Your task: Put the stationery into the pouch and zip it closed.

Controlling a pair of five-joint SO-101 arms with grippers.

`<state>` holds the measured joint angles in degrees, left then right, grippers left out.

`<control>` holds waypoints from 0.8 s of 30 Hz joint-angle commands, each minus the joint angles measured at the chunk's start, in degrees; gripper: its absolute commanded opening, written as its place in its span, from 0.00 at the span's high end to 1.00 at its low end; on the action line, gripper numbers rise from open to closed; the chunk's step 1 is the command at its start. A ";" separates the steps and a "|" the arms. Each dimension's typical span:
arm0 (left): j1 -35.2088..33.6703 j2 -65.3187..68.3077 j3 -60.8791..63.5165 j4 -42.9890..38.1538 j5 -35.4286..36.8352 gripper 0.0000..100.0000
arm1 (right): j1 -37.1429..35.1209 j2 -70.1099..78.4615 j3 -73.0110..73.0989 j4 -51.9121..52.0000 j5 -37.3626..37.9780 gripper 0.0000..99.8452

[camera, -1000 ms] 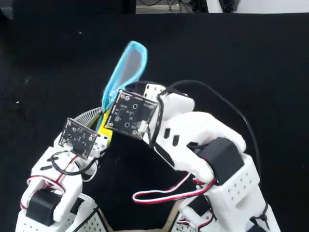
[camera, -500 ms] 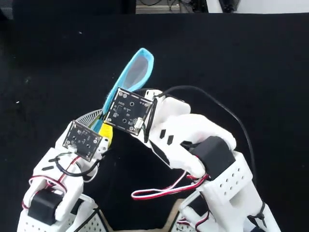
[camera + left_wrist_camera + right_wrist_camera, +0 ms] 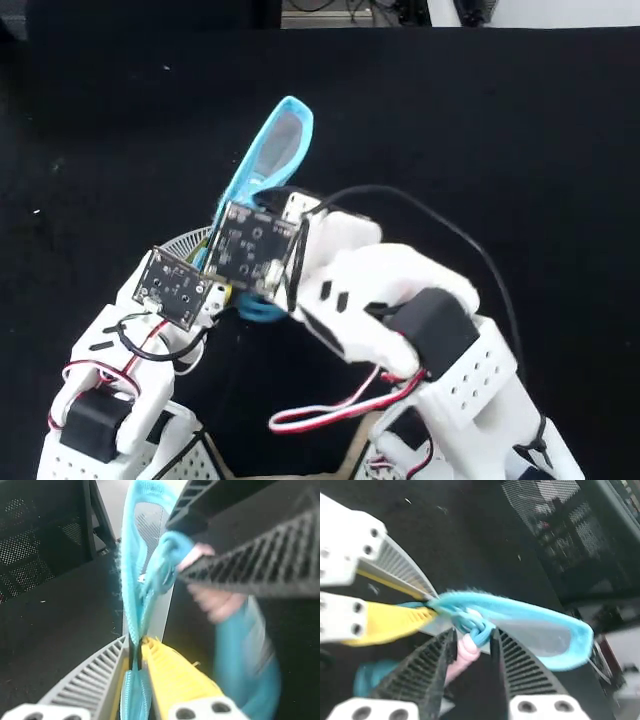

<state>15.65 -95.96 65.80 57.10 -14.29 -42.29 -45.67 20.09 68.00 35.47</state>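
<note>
**Blue pouch gripped by the left arm above the table**

Blue mesh makes up the pouch (image 3: 272,150), which stands on edge off the black table (image 3: 500,150), its rounded far end pointing away from the arms. Half a second ago that end leaned a little more to the right; it now stands slightly straighter. The right arm's wrist has drawn back and in toward the left arm, and a fold of blue (image 3: 260,310) now shows beneath that wrist where none showed before.

At the pouch's near end, the left gripper (image 3: 136,652) has its grey and yellow fingers pressed together on the pouch's thin edge. Just beside it, along the same edge, the right gripper (image 3: 472,635) has its black ribbed fingers opening around a pink piece (image 3: 465,655), with a looped blue cord (image 3: 472,622) bunched at their tips. The pink piece may be a pull tag on the zip, though the blur keeps me from being sure.

The pouch's side panel looks translucent and pale grey inside a bright blue border. Its contents cannot be made out.
</note>
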 commanded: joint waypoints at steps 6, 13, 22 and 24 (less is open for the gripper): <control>0.66 0.35 0.13 -0.26 0.18 0.97 | -1.32 -0.66 4.18 -5.54 -0.18 0.89; 0.66 0.35 0.22 -0.26 0.18 0.97 | -1.85 -0.75 5.23 -8.62 -0.53 0.88; 0.75 0.35 0.22 -0.26 0.18 0.97 | -2.02 -0.75 6.02 -9.23 -5.80 0.82; 0.75 0.35 0.22 -0.26 0.18 0.97 | -1.93 -0.48 5.41 -9.49 -9.49 0.79</control>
<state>15.47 -95.96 65.80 57.10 -14.02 -44.04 -45.85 26.42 60.09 30.64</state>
